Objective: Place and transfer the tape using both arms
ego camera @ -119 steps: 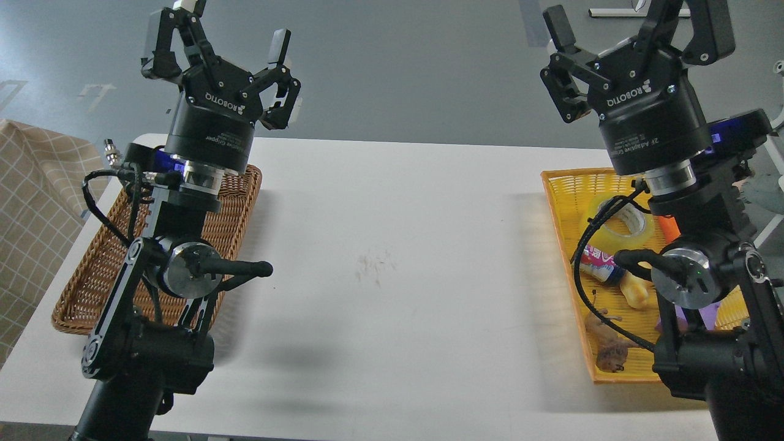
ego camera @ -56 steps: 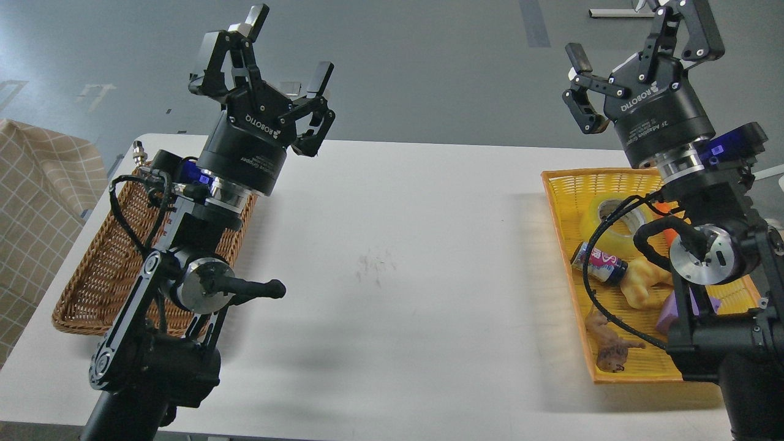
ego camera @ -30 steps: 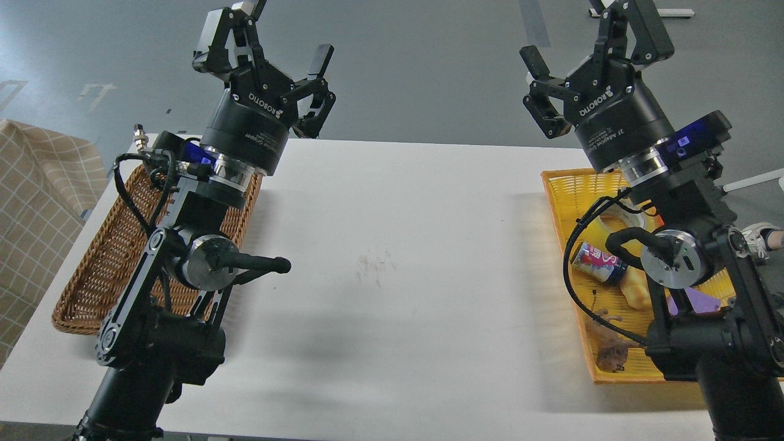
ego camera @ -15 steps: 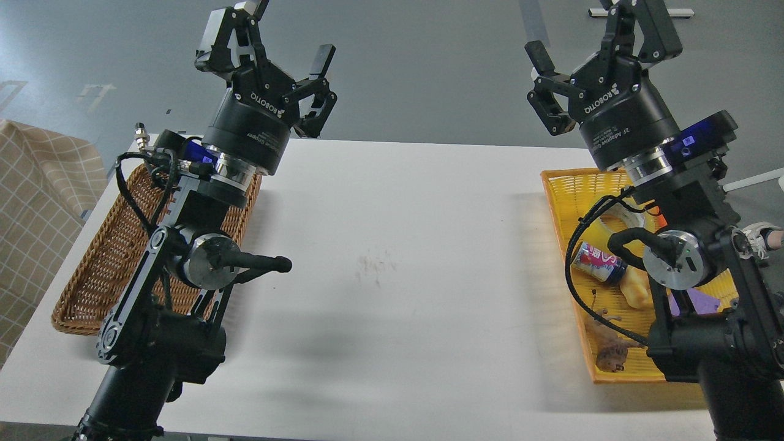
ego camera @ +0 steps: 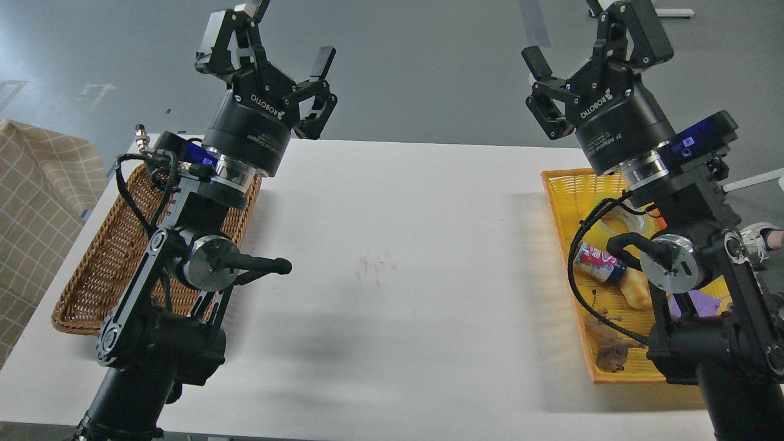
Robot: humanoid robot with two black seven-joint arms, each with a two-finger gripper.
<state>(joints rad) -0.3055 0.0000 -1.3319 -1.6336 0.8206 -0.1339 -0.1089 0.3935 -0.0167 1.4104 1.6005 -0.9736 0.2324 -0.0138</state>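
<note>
The tape (ego camera: 602, 228), a translucent yellow roll with a pale core, lies in the far part of the yellow basket (ego camera: 556, 202) at the right. My right arm and its cable hide much of it. My right gripper (ego camera: 582, 46) is open and empty, raised high above the basket's far end and pointing up and away. My left gripper (ego camera: 274, 46) is open and empty, raised above the far end of the brown wicker basket (ego camera: 92, 269) at the left. Both grippers are well apart from the tape.
The yellow basket also holds a small labelled bottle (ego camera: 597, 262), a tan bread-like toy (ego camera: 636, 291), a brown toy animal (ego camera: 609, 352) and a purple block (ego camera: 695, 303). A white table (ego camera: 392, 257) lies between the baskets. A checked cloth (ego camera: 37, 202) hangs at the far left.
</note>
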